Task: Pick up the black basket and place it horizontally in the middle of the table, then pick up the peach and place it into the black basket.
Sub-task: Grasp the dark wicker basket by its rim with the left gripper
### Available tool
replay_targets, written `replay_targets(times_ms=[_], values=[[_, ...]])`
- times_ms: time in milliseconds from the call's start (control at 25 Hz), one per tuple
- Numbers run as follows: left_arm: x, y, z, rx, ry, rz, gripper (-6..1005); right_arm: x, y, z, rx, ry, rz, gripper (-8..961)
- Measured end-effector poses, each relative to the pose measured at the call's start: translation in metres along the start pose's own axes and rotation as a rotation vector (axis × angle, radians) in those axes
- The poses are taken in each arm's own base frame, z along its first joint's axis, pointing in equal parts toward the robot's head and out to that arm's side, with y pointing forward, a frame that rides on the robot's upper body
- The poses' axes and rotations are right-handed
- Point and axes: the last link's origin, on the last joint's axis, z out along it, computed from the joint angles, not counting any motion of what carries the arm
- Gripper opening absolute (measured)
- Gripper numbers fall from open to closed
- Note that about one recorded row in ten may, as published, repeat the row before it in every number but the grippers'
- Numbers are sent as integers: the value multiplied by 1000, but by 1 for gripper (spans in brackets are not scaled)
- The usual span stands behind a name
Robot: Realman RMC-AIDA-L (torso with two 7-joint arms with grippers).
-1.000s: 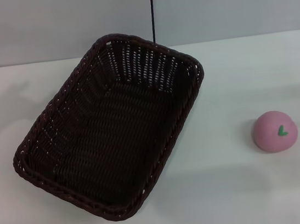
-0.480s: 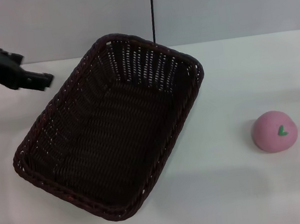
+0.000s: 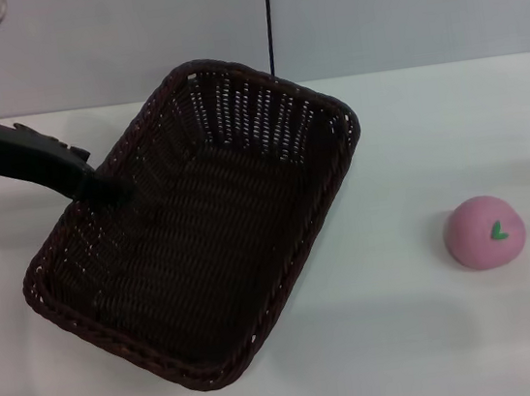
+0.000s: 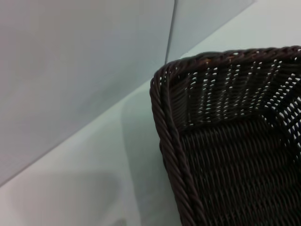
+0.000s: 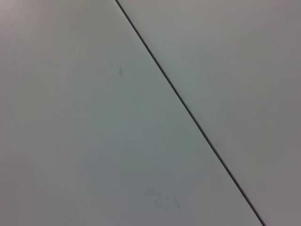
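Observation:
The black basket [image 3: 204, 255] lies slanted on the white table [image 3: 429, 333], left of centre, and is empty. My left gripper [image 3: 112, 187] reaches in from the left, its dark tip at the basket's left rim, over the inside edge. The left wrist view shows the basket's braided rim and a rounded corner [image 4: 170, 136] close up. The pink peach [image 3: 485, 231] with its green leaf mark sits on the table at the right, well apart from the basket. My right gripper is out of view.
A grey wall [image 3: 396, 5] with a dark vertical seam [image 3: 270, 17] stands behind the table's far edge. The right wrist view shows only that wall and the seam [image 5: 188, 113]. White tabletop lies between the basket and the peach.
My left arm has come in from the far left and moved right and down, from beside the basket to its left rim. The basket and the peach have not moved.

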Motion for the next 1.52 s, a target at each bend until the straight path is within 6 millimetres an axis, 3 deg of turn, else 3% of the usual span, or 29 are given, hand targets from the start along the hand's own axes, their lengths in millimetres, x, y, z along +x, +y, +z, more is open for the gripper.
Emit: replay_targets(times_ms=[520, 1160, 1400, 1520], values=[[-5, -2, 25, -5, -48, -27, 788, -1, -3, 6, -4, 8, -18, 717], [-6, -3, 28, 5, -112, -45, 749, -8, -11, 3, 19, -18, -38, 718], [1, 3, 25, 13, -132, 25, 358, -10, -11, 0, 21, -27, -40, 717], [8, 5, 23, 7, -129, 89, 276, -11, -11, -1, 22, -28, -41, 718]])
